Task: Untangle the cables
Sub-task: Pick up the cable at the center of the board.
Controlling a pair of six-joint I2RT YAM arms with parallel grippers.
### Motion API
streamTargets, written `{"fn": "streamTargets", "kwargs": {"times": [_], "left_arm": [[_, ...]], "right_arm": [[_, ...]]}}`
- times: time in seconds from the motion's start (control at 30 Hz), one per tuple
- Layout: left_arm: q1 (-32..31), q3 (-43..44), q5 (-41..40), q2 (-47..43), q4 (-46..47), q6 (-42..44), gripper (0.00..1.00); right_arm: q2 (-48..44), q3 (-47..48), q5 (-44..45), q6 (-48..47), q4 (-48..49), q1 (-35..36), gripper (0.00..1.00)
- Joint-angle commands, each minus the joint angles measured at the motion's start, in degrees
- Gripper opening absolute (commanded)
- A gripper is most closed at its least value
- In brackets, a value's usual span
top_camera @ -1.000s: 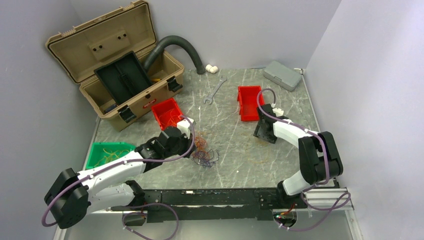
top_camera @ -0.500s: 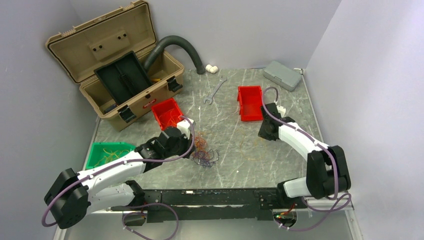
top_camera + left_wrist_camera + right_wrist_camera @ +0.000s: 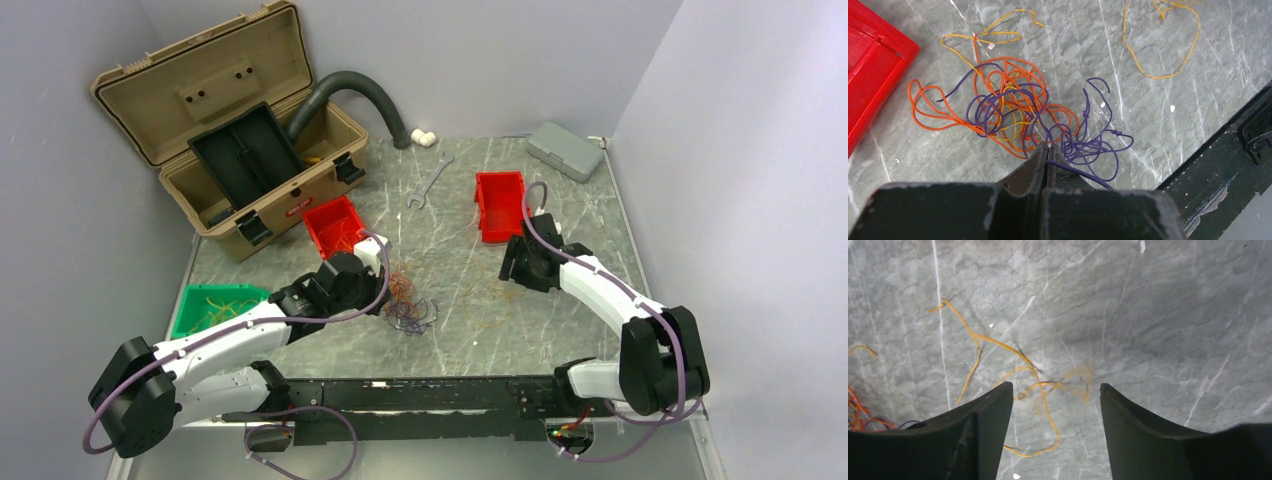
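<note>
the left gripper (image 3: 1045,150) has not shifted: its jaws are pinched tight on a purple strand at the edge of the cables (image 3: 1013,110), which lie knotted on the surface (image 3: 1148,65) just beside the nearer red bin (image 3: 868,75). over the last second the right gripper (image 3: 1055,390) has moved only a little, and its jaws now hang wide apart over a loose yellow strand (image 3: 998,347) lying beyond the knot from the bin. so the tangle looks anchored, with the right arm probably lining up on that freed strand.
</note>
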Motion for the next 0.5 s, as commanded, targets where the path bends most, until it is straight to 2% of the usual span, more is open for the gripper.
{"fn": "streamTargets", "kwargs": {"times": [0.0, 0.07, 0.1, 0.13, 0.47], "left_arm": [[-0.28, 2.05, -0.40, -1.64, -0.27, -0.15, 0.00], [-0.28, 2.05, -0.40, -1.73, -0.30, -0.29, 0.00], [-0.23, 2.05, -0.40, -1.67, -0.33, -0.29, 0.00], [-0.24, 2.05, -0.40, -1.76, -0.41, -0.29, 0.00], [-0.25, 2.74, -0.40, -1.82, -0.79, 0.02, 0.00]], "right_arm": [[-1.99, -0.32, -1.43, -0.52, 1.24, 0.49, 0.73], [-2.66, -0.02, -0.82, -0.97, 0.82, 0.46, 0.86], [-2.94, 0.17, -0.30, -1.04, 0.57, 0.37, 0.96], [-3.20, 0.32, 0.17, -1.23, 0.39, 0.51, 0.99], [-3.32, 1.33, 2.40, -4.11, 1.58, 0.31, 1.00]]}}
